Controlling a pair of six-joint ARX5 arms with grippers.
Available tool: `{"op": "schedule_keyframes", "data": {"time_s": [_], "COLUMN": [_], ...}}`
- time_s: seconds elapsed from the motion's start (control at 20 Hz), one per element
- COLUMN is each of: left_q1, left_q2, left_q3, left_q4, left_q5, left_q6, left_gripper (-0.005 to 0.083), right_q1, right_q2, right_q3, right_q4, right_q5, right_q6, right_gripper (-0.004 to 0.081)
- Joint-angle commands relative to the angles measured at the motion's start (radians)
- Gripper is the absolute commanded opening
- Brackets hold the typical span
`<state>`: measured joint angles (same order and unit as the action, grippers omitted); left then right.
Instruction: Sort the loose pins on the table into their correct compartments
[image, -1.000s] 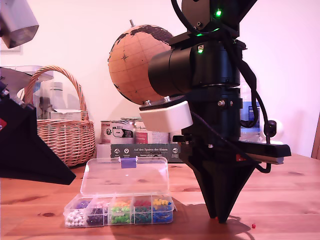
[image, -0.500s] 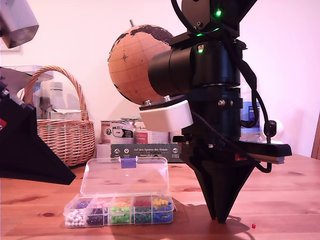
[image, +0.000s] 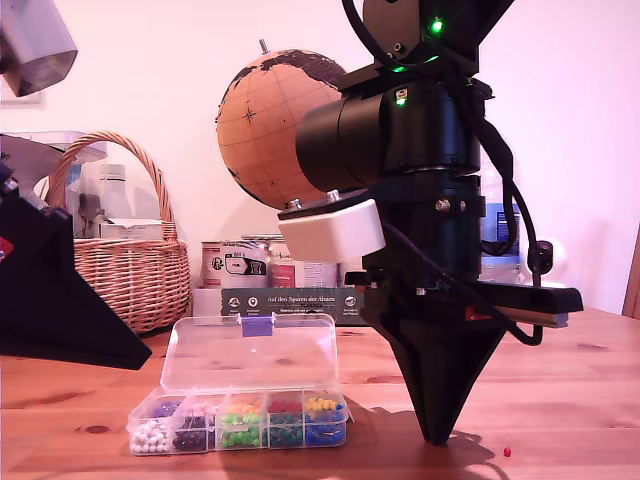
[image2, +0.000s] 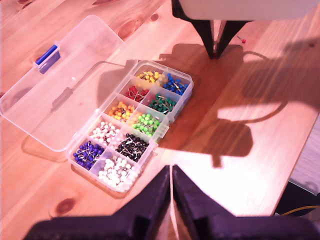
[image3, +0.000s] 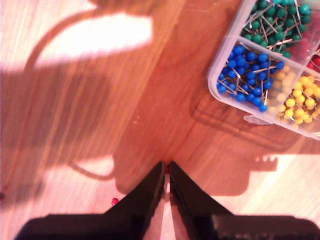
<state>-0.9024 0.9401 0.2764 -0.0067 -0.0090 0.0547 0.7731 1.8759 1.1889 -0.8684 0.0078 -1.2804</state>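
Compartments (image2: 135, 125): filled, lid open | loose pins: one red (image: 507, 452) on counter (image: 560, 400), unsorted | second tool (image3: 166, 170): tips closed at counter, possibly on red pin | first tool (image2: 171, 172): closed, empty, aloft

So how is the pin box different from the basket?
The box is clear plastic; the basket is woven wicker. The box is low and flat with its lid open; the basket stands taller, with an arched handle. The box is split into sections full of coloured pins; what the basket holds is hard to make out. Both sit on the table.
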Motion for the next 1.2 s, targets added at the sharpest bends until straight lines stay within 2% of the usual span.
{"op": "schedule_keyframes", "data": {"time_s": [0.0,0.4,0.7,1.15], "left_q1": [0.004,0.004,0.004,0.004], "left_q2": [0.008,0.008,0.008,0.008], "left_q3": [-0.022,-0.022,-0.022,-0.022], "left_q4": [0.008,0.008,0.007,0.007], "left_q5": [0.000,0.000,0.000,0.000], "left_q6": [-0.003,-0.002,-0.002,-0.002], "left_gripper": [-0.0024,-0.0024,-0.0024,-0.0024], "right_q1": [0.005,0.005,0.005,0.005], "right_q2": [0.029,0.029,0.021,-0.024], "right_q3": [-0.011,-0.011,-0.001,0.016], "right_q4": [0.005,0.004,0.006,0.002], "right_q5": [-0.008,0.006,0.055,0.055], "right_q6": [0.001,0.035,0.058,0.084], "right_gripper": [-0.0011,-0.0011,-0.0011,-0.0011]}}
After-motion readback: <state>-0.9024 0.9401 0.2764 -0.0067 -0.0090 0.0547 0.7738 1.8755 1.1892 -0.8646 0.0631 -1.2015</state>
